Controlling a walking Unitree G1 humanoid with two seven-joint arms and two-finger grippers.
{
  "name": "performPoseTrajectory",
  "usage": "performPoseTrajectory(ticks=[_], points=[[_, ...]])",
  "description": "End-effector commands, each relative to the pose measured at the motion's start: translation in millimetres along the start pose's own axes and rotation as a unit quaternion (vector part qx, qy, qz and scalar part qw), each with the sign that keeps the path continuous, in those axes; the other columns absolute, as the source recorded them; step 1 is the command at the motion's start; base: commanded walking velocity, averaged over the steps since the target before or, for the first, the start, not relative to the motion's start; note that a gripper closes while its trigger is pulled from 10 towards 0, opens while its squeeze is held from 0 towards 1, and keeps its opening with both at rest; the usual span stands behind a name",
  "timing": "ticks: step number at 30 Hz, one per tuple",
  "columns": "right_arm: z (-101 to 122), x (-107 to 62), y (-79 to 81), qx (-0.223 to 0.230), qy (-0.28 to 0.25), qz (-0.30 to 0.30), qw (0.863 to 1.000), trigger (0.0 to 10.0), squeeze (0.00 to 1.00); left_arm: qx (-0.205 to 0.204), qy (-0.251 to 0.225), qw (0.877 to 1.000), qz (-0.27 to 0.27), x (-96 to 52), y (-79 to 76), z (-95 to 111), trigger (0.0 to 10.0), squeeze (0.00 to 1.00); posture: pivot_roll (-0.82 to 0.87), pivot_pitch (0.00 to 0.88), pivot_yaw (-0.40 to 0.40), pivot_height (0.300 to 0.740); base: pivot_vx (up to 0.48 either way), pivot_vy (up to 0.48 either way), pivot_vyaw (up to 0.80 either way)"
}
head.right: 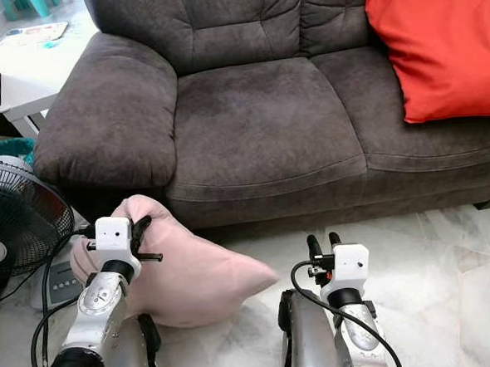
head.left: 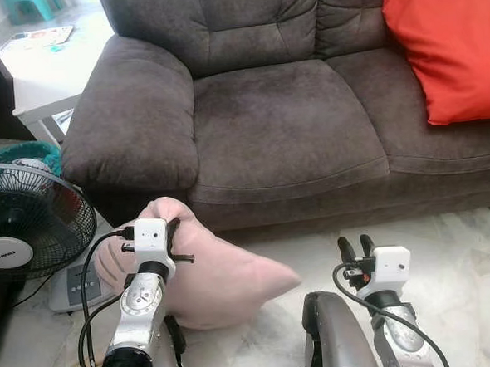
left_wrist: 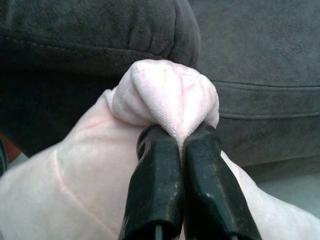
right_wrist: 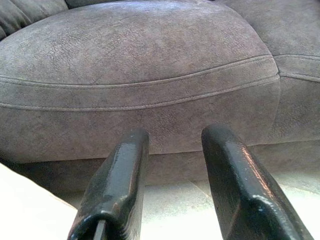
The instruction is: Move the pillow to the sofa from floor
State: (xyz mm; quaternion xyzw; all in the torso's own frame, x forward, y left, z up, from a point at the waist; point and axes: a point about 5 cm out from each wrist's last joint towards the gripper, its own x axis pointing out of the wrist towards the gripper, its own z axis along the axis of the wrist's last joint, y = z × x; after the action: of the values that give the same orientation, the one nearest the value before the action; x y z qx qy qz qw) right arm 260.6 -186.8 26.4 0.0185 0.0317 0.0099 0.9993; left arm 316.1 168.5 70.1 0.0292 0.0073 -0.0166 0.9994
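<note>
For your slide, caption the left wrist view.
Left gripper shut on a corner of the pink pillow before the grey sofa.

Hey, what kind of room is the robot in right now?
Most likely a home living room: a grey sofa with a red cushion, a pink pillow held above the tiled floor, and a fan beside it.

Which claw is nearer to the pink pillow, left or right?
Left. The left claw is shut on a corner of the pink pillow; the right claw is open, apart from it, facing the sofa.
</note>
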Motion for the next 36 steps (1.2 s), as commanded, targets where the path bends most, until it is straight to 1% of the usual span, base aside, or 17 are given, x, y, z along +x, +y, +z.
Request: performPoseTrajectory(ticks=[1, 10, 11, 13, 21, 24, 36], points=[[1.9, 1.0, -1.0, 0.006, -0.004, -0.007, 1.0, 10.0, 0.0, 0.008, -0.052, 0.999, -0.004, 8.0, -0.4, 24.1, 10.0, 0.0, 0.0, 0.064, 0.03, 0.5, 0.0, 0.0, 0.0], [-2.3, -0.2, -3.5, 0.007, 0.006, -0.014, 1.0, 10.0, 0.0, 0.011, -0.044, 0.999, -0.005, 6.1, 1.3, 22.0, 10.0, 0.0, 0.0, 0.06, 0.032, 0.535, 0.0, 0.0, 0.0], [-3.5, -1.2, -3.5, 0.007, 0.008, -0.014, 1.0, 10.0, 0.0, 0.011, -0.044, 0.999, -0.005, 6.1, 0.8, 22.1, 10.0, 0.0, 0.0, 0.059, 0.032, 0.55, 0.0, 0.0, 0.0], [-3.6, -1.3, -3.5, 0.007, 0.009, -0.014, 1.0, 10.0, 0.0, 0.01, -0.045, 0.999, -0.005, 6.2, 0.5, 22.4, 10.0, 0.0, 0.0, 0.059, 0.032, 0.565, 0.0, 0.0, 0.0], [-3.8, 0.1, -4.0, 0.007, 0.01, -0.014, 1.0, 10.0, 0.0, 0.01, -0.04, 0.999, -0.006, 6.3, -0.4, 20.4, 10.0, 0.0, 0.0, 0.055, 0.031, 0.6, 0.0, 0.0, 0.0], [-4.7, 1.0, -4.0, 0.004, 0.015, -0.014, 1.0, 10.0, 0.0, 0.01, -0.039, 0.999, -0.011, 6.4, -2.9, 20.4, 10.0, 0.0, 0.0, 0.05, 0.03, 0.623, 0.0, 0.0, 0.0], [-4.7, 3.1, -1.6, 0.007, 0.015, -0.011, 1.0, 10.0, 0.0, 0.008, -0.038, 0.999, -0.017, 7.5, -4.5, 20.8, 10.0, 0.0, 0.0, 0.034, 0.036, 0.623, 0.0, 0.0, 0.0]])
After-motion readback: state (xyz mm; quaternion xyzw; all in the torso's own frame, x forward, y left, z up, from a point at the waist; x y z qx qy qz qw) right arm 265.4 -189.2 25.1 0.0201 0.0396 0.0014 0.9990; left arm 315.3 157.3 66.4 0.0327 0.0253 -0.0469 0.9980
